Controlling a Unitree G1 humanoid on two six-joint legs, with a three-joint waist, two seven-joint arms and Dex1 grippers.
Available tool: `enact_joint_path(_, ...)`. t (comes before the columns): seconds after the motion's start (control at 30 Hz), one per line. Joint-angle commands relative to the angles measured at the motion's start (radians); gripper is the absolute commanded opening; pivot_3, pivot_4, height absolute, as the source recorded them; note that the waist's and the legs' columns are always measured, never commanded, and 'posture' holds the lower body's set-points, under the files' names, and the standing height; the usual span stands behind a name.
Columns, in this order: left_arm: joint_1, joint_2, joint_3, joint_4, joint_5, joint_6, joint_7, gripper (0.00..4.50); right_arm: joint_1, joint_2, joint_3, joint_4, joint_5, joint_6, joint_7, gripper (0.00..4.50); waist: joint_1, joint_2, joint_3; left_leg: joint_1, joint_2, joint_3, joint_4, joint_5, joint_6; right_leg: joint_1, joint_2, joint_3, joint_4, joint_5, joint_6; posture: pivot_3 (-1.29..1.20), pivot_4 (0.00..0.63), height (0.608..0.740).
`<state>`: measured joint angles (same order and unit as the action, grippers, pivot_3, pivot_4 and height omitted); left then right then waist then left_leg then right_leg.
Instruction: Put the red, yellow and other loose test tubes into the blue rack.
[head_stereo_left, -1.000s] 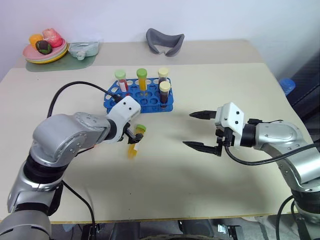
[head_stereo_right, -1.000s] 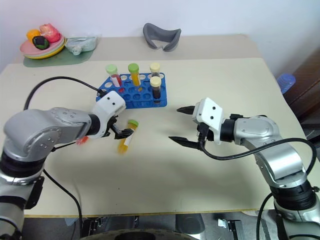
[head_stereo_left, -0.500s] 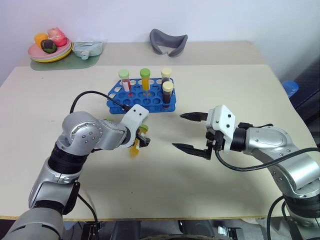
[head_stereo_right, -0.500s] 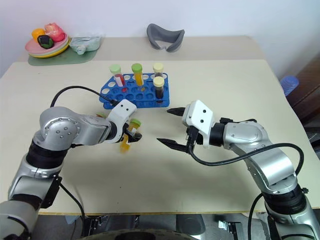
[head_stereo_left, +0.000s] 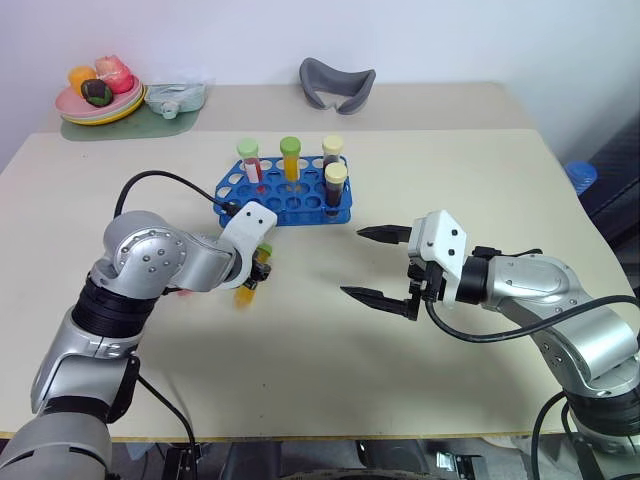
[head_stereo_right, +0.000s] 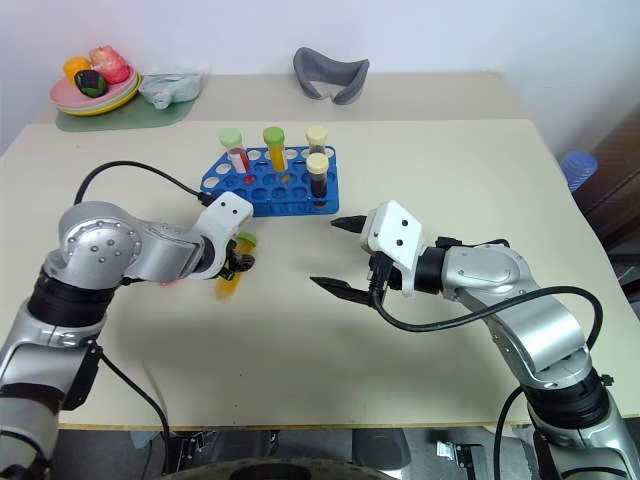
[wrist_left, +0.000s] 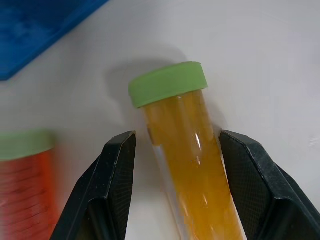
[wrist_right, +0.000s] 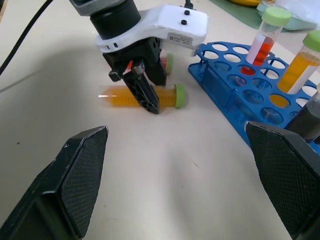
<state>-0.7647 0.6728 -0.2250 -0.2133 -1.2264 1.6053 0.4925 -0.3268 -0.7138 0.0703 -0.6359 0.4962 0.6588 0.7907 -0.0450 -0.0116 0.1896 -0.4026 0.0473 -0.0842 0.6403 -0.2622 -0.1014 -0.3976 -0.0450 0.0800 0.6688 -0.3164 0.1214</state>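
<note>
A yellow test tube (wrist_left: 192, 160) with a green cap lies flat on the table in front of the blue rack (head_stereo_left: 290, 202). My left gripper (head_stereo_left: 257, 272) points down over it, one finger on each side. The fingers (wrist_left: 117, 175) stand close to the glass, and a thin gap shows on one side. A red test tube (wrist_left: 22, 180) with a green cap lies just beside it, partly hidden behind my left hand. The rack holds several capped tubes upright. My right gripper (head_stereo_left: 352, 262) hovers wide open and empty to the right of the rack's front.
A plate of fruit (head_stereo_left: 95, 95), a plastic bag (head_stereo_left: 175, 97) and a grey curved object (head_stereo_left: 335, 82) sit along the table's far edge. A black cable (head_stereo_left: 170, 180) arcs from my left arm towards the rack. A blue object (head_stereo_left: 577, 172) lies beyond the table's right side.
My left gripper has sunk over the yellow tube, its wrist has rolled and its fingers have narrowed around the tube. The right gripper has moved a little to the left and stayed wide open.
</note>
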Motion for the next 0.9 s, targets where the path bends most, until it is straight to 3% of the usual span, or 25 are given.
enact_joint_path(0.03, -0.004, 0.024, -0.010, 0.004, 0.029, 0.009, -0.009, 2.10, -0.015, 0.009, -0.005, -0.033, 0.011, -0.020, 0.000, 4.50, 0.001, 0.000, 0.000, 0.000, 0.000, 0.000, 0.000, 0.000, 0.000, 0.000, 0.000, 0.000, 0.000, 0.000, 0.000, 0.00, 0.150, 0.740)
enact_joint_path(0.13, -0.007, 0.031, -0.013, -0.004, 0.042, 0.009, -0.020, 0.91, -0.011, 0.009, -0.003, -0.037, 0.009, -0.022, -0.002, 4.50, 0.000, 0.000, 0.000, 0.000, 0.000, 0.000, 0.000, 0.000, 0.000, 0.000, 0.000, 0.000, 0.000, 0.000, 0.000, 0.00, 0.150, 0.740)
enact_joint_path(0.17, -0.012, 0.036, -0.017, -0.007, 0.045, 0.009, -0.026, 0.77, -0.010, 0.010, -0.003, -0.040, 0.010, -0.022, -0.005, 4.50, 0.000, 0.000, 0.000, 0.000, 0.000, 0.000, 0.000, 0.000, 0.000, 0.000, 0.000, 0.000, 0.000, 0.000, 0.000, 0.00, 0.150, 0.740)
enact_joint_path(0.37, -0.049, 0.094, -0.057, -0.057, 0.082, 0.009, -0.141, 0.77, -0.006, 0.016, 0.005, -0.051, 0.006, -0.020, -0.020, 4.50, 0.000, 0.000, 0.000, -0.001, 0.000, 0.000, 0.000, 0.000, 0.000, 0.000, 0.000, 0.000, 0.000, 0.000, 0.000, 0.00, 0.150, 0.740)
enact_joint_path(0.57, -0.081, 0.270, -0.170, -0.201, 0.178, -0.017, -0.479, 0.77, -0.014, 0.022, 0.015, -0.049, 0.006, -0.020, -0.026, 4.50, 0.001, 0.000, 0.000, -0.002, 0.000, 0.000, 0.000, 0.000, 0.000, -0.001, 0.000, -0.001, -0.001, 0.000, 0.000, 0.00, 0.150, 0.740)
enact_joint_path(0.7, -0.113, 0.368, -0.312, -0.238, 0.341, -0.138, -0.694, 0.77, -0.018, 0.024, 0.023, -0.045, 0.003, -0.023, -0.026, 4.50, 0.001, 0.000, 0.000, -0.002, 0.000, 0.000, 0.000, 0.000, 0.000, -0.001, 0.000, -0.001, -0.001, 0.000, 0.000, 0.00, 0.150, 0.740)
enact_joint_path(0.9, -0.091, 0.395, -0.403, -0.212, 0.542, -0.278, -0.888, 0.77, -0.010, 0.025, 0.026, -0.052, 0.000, -0.022, -0.035, 4.50, 0.002, 0.000, 0.000, -0.003, 0.000, 0.000, 0.001, -0.001, 0.001, -0.001, 0.000, -0.001, -0.002, 0.000, 0.000, 0.00, 0.150, 0.740)
